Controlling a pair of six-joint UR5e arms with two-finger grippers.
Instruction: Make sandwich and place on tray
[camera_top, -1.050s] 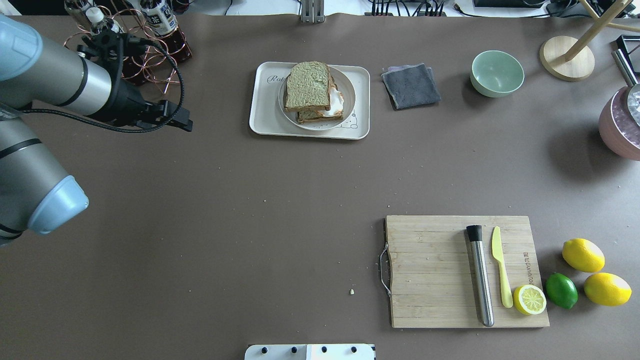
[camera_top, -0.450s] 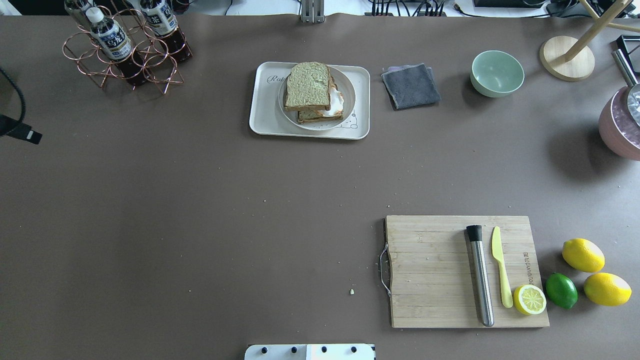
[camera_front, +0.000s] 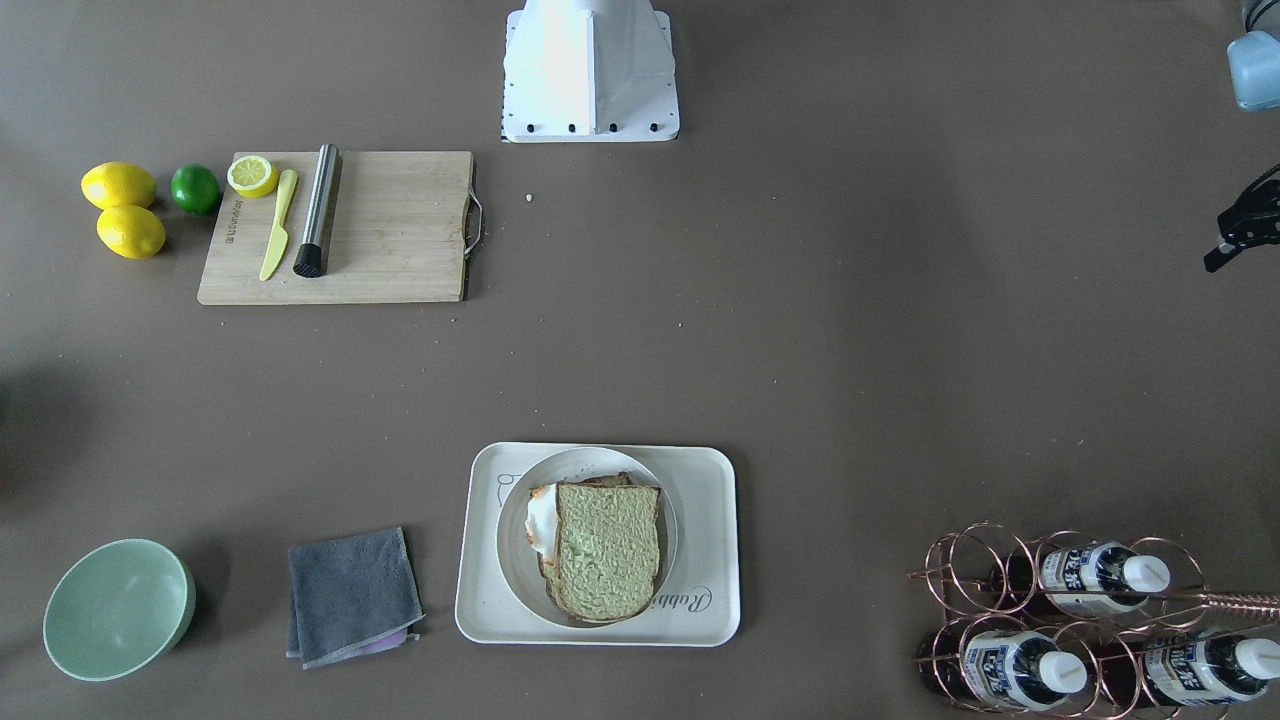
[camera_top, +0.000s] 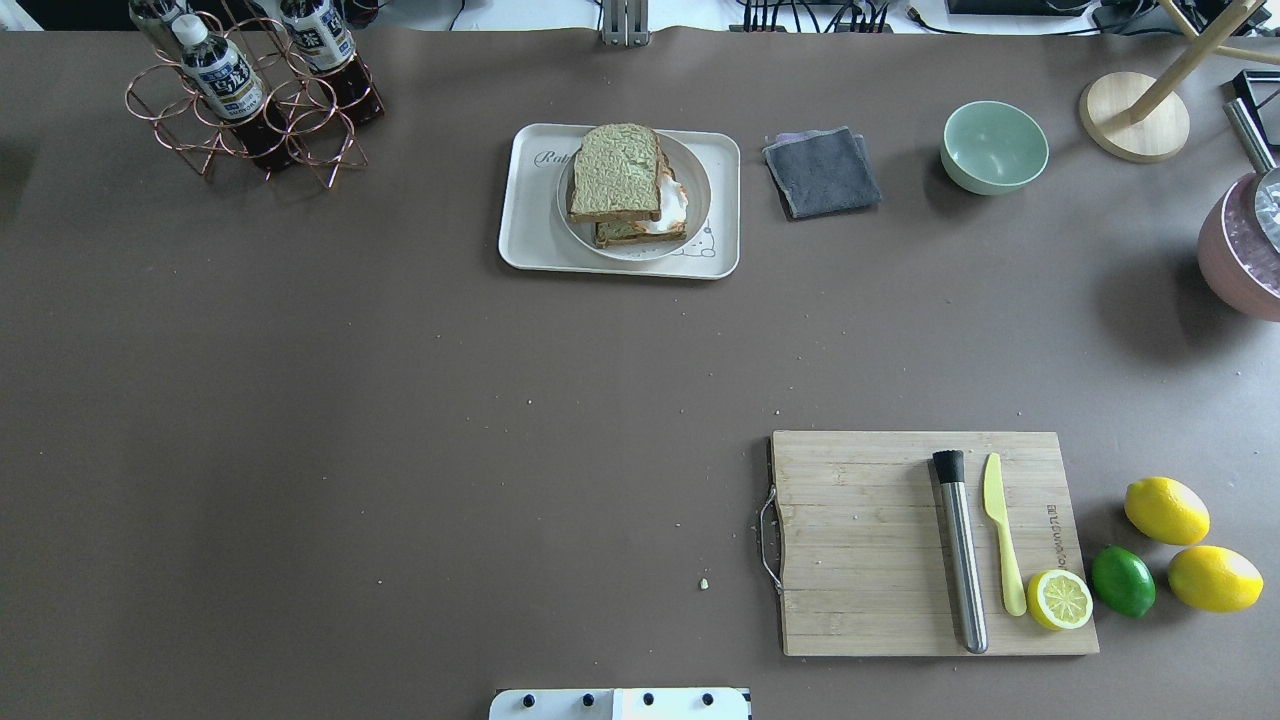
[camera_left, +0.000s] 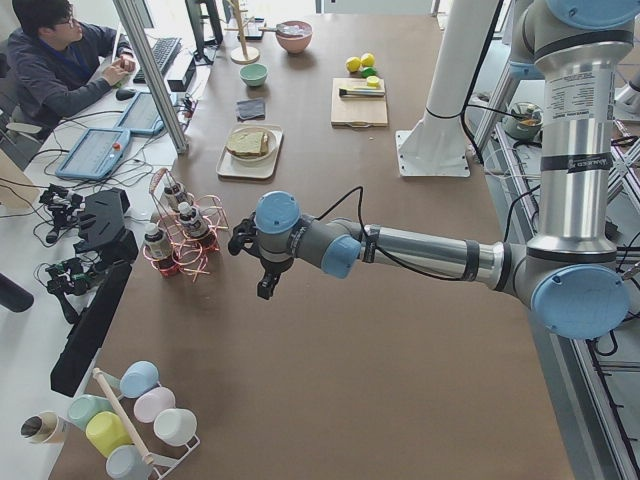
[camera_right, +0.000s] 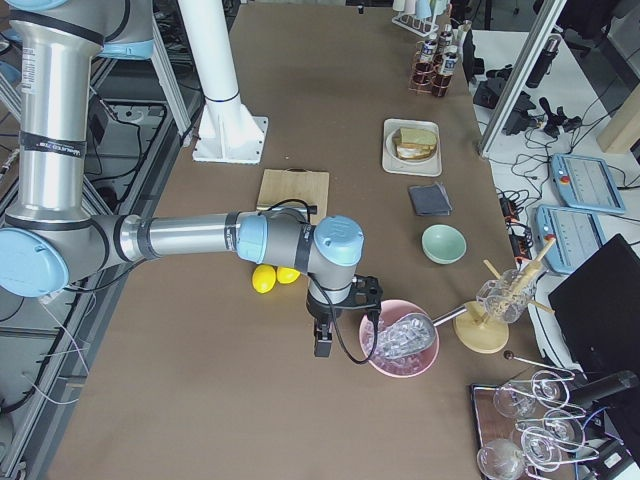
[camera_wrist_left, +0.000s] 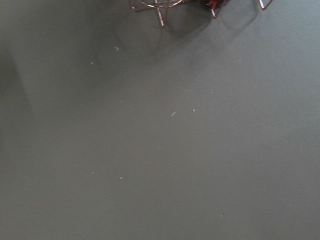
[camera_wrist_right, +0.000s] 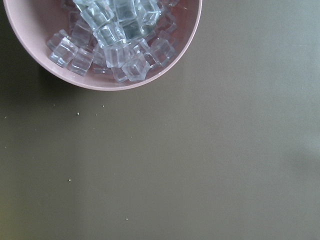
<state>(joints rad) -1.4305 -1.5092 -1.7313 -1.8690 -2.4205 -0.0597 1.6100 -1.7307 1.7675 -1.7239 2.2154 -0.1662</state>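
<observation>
The sandwich (camera_top: 615, 170), two greenish-tan slices with egg white (camera_top: 672, 205) peeking out at one side, lies on a round white plate (camera_top: 690, 165). The plate stands on the cream tray (camera_top: 530, 235) at the far middle of the table. The sandwich (camera_front: 607, 550) and the tray (camera_front: 710, 480) also show in the front-facing view. My left gripper (camera_left: 266, 288) hangs over bare table near the bottle rack, far from the tray. My right gripper (camera_right: 322, 345) hangs beside the pink ice bowl. Both are open.
A wooden cutting board (camera_top: 860, 540) carries a steel muddler (camera_top: 960, 550), a yellow knife (camera_top: 1000, 545) and a lemon half (camera_top: 1060, 598). Two lemons (camera_top: 1165, 510) and a lime (camera_top: 1122, 580) lie beside it. A grey cloth (camera_top: 822, 172), a green bowl (camera_top: 994, 146), a bottle rack (camera_top: 250, 95) and a pink ice bowl (camera_wrist_right: 105, 40) stand around the table.
My left arm has pulled back to the left and is out of the overhead view. The sandwich, plate and tray have not moved.
</observation>
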